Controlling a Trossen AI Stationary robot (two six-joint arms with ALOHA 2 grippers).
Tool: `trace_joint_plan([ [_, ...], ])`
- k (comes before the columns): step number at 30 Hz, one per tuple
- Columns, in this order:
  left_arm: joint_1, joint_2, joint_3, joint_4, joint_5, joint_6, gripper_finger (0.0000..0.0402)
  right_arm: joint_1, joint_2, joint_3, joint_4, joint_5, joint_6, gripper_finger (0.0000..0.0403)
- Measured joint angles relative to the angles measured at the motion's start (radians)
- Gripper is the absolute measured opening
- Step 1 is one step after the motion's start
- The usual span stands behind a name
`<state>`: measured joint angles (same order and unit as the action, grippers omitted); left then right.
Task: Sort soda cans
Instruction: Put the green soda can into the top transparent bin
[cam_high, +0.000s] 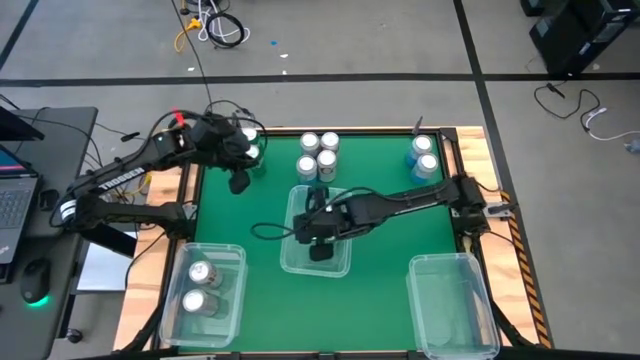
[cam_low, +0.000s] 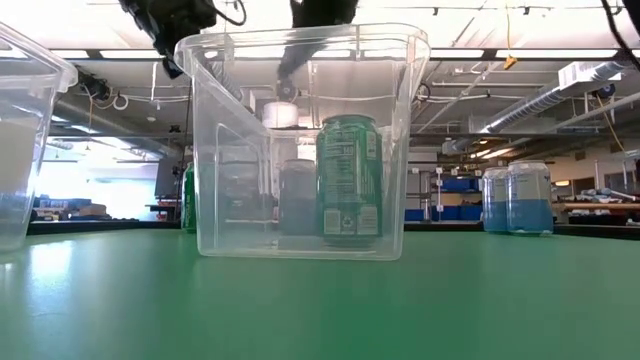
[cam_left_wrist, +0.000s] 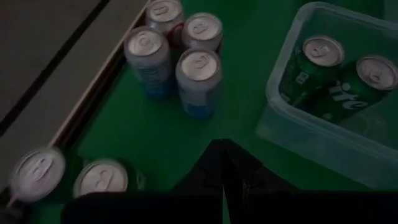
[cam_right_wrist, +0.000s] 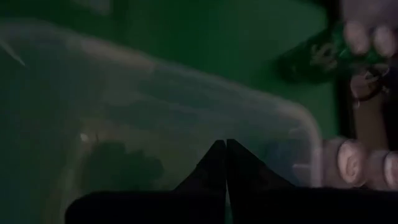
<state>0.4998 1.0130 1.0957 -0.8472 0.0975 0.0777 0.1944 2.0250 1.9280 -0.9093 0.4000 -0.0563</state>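
step: green can drop-off judged done | right gripper (cam_high: 320, 250) over middle bin (cam_high: 292, 262), fingers pressed together, empty | green cans (cam_left_wrist: 339, 78) inside bin | left gripper (cam_high: 238, 183) closed near table's far-left corner | next: fetch remaining green cans (cam_left_wrist: 68, 177) there

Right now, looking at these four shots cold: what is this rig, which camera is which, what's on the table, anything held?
Two dark robot arms work at a green table, sorting soda cans into clear bins. One picture looks straight down, one sits at table height, and one comes from each wrist.

From above: the left gripper hangs shut near the table's far left corner, beside green cans. The right gripper is shut and empty over the middle bin, which holds green cans. The left bin holds two cans standing up. The right bin looks empty. Four silver-white cans and blue cans stand along the far edge.
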Motion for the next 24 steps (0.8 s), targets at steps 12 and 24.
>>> trace_joint_plan([
  [12,0.013,0.032,0.036,-0.2,-0.112,-0.115,0.001,-0.022,-0.318,-0.539,0.539,0.0,-0.007,0.0],
  [24,0.025,0.168,0.036,-0.155,-0.163,-0.19,0.018,-0.017,-0.497,-0.651,0.676,0.0,-0.08,0.0],
])
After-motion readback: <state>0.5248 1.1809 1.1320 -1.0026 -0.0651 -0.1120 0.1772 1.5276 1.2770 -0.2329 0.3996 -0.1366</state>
